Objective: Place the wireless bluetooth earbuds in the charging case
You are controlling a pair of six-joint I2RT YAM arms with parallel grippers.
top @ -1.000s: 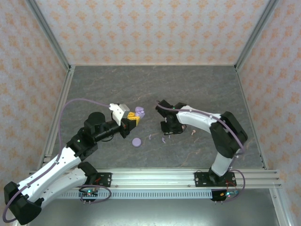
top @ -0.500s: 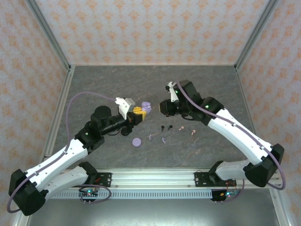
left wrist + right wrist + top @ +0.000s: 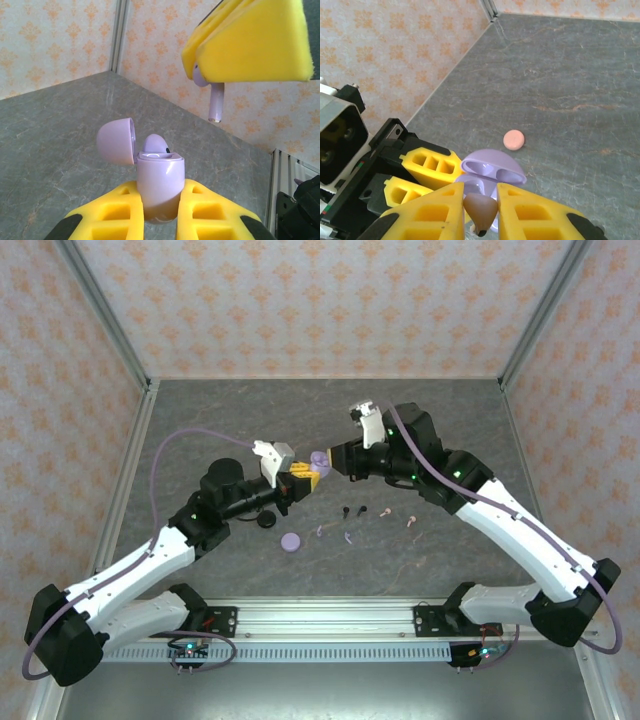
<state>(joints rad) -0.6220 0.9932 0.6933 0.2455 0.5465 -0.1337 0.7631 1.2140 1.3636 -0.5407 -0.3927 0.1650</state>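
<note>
Grey tabletop (image 3: 230, 410), patterned walls (image 3: 300, 300): lilac case (image 3: 159, 175) is clamped lid-open in L gripper (image 3: 297, 478); 1 earbud (image 3: 216, 100), prob. light & slick, is pinched at its head by R gripper (image 3: 480, 194).

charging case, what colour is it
The case is lilac; the left wrist view shows it best.

Charging case (image 3: 159, 172) and earbud (image 3: 216, 102) showing pale lilac, finger pads (image 3: 250, 45) glowing yellow, table (image 3: 200, 420) lying grey and veined, walls (image 3: 300, 310) wearing peach with orange floral motifs, puck (image 3: 513, 139) sitting salmon pink.
</note>
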